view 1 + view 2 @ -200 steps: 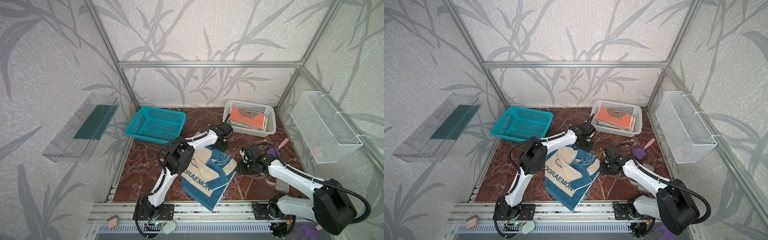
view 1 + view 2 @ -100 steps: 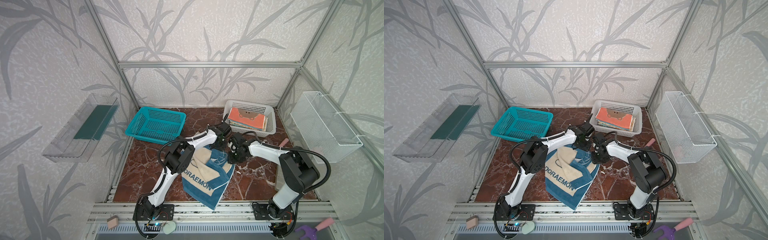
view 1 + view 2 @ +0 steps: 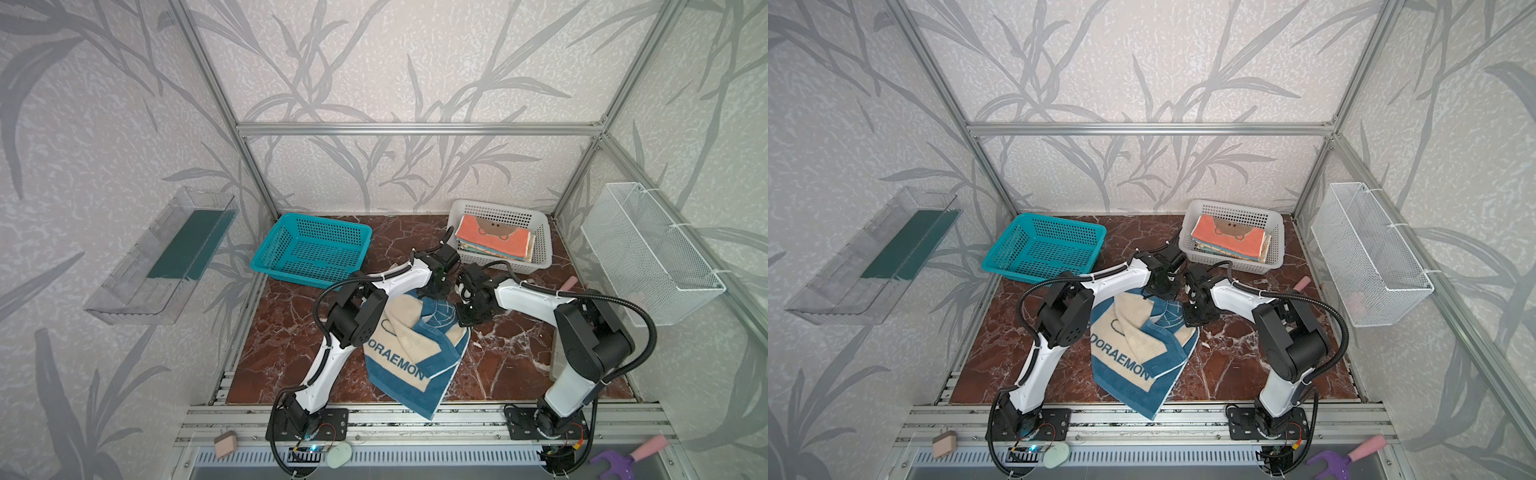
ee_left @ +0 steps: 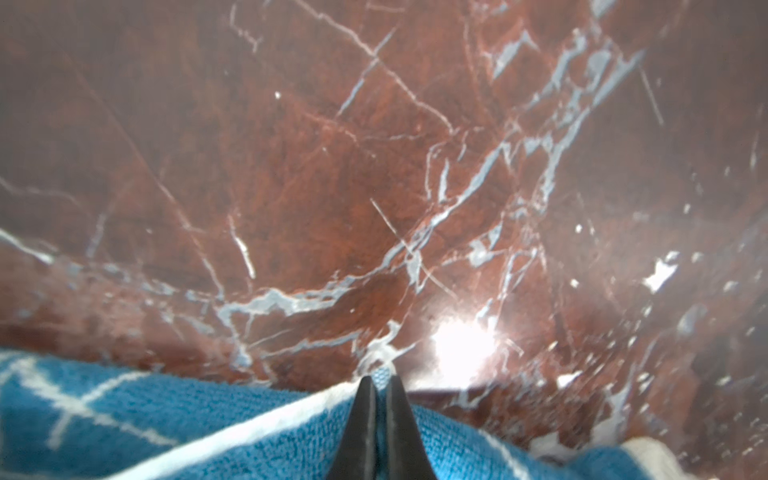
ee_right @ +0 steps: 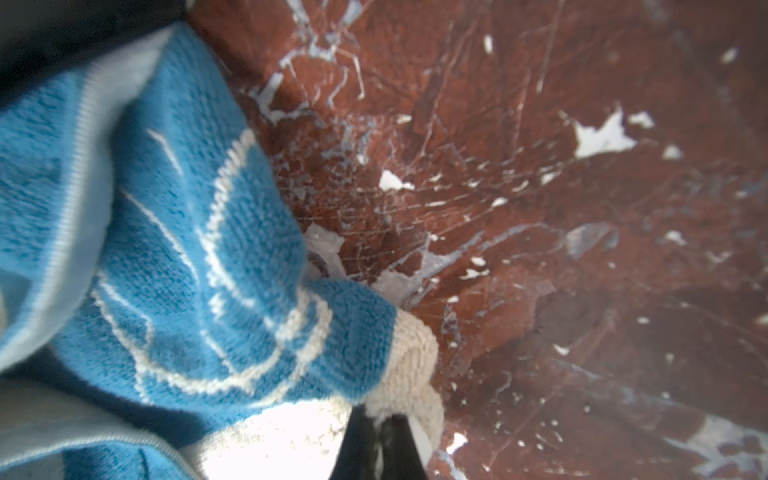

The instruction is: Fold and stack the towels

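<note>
In a top view the blue-and-cream terry "DORAEMON" towel lies rumpled on the red marble bench. Its long axis runs from frame centre to the bottom edge, with the left gripper and right gripper at its upper corners. In the left wrist view the left gripper is pinched tight on the blue hem, and in the right wrist view the right gripper is clamped on the cream corner.
</note>
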You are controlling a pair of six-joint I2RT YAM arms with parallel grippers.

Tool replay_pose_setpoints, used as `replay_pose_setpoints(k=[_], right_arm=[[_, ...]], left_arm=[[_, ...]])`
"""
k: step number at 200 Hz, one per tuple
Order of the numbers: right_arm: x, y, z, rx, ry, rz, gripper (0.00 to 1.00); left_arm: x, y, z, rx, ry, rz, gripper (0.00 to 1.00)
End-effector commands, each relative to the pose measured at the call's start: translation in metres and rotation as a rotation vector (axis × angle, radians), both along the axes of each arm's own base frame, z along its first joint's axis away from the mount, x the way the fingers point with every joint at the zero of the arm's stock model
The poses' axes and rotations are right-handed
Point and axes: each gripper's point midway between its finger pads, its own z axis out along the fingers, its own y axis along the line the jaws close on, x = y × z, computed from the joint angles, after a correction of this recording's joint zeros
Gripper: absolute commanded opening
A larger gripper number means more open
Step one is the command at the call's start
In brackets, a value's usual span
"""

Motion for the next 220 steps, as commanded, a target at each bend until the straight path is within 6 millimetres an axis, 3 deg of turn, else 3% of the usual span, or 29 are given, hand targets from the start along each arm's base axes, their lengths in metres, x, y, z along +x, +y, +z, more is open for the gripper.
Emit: replay_pose_setpoints(k=[1,44,85,105,117,140,156,175,197,220], right_arm=[[-0.02,-0.029,-0.025,-0.145,0.094,-0.003,0.0],[-0.01,-0.028,-0.017,-0.165,0.078,0.005,0.0],[-0.003,-0.028,-0.004,-0.172,0.058,-0.001,0.0],[-0.001,-0.02,0.017,-0.114,0.008,0.012,0.32],[0.001,-0.011,0.05,-0.045,-0.083,0.023,0.47],[-0.012,-0.002,0.093,0.065,-0.187,0.033,0.56],[-0.029,0.0,0.105,0.154,-0.204,0.027,0.56],[-0.055,0.005,0.098,0.265,-0.169,0.005,0.56],[-0.081,0.004,0.073,0.315,-0.092,-0.031,0.51],[-0.096,0.006,0.054,0.322,-0.047,-0.031,0.46]], left_arm=[[0.004,0.017,0.023,-0.012,-0.026,0.034,0.0],[0.013,0.051,0.079,-0.107,-0.135,0.118,0.0],[-0.002,0.089,0.117,-0.208,-0.221,0.209,0.0],[-0.013,0.106,0.125,-0.233,-0.256,0.257,0.0],[-0.02,0.114,0.125,-0.247,-0.275,0.284,0.0],[-0.031,0.124,0.123,-0.284,-0.3,0.319,0.0],[-0.037,0.133,0.119,-0.277,-0.299,0.336,0.0],[-0.042,0.142,0.116,-0.27,-0.291,0.354,0.0],[-0.046,0.149,0.114,-0.27,-0.287,0.367,0.0],[-0.049,0.152,0.114,-0.271,-0.283,0.37,0.0]])
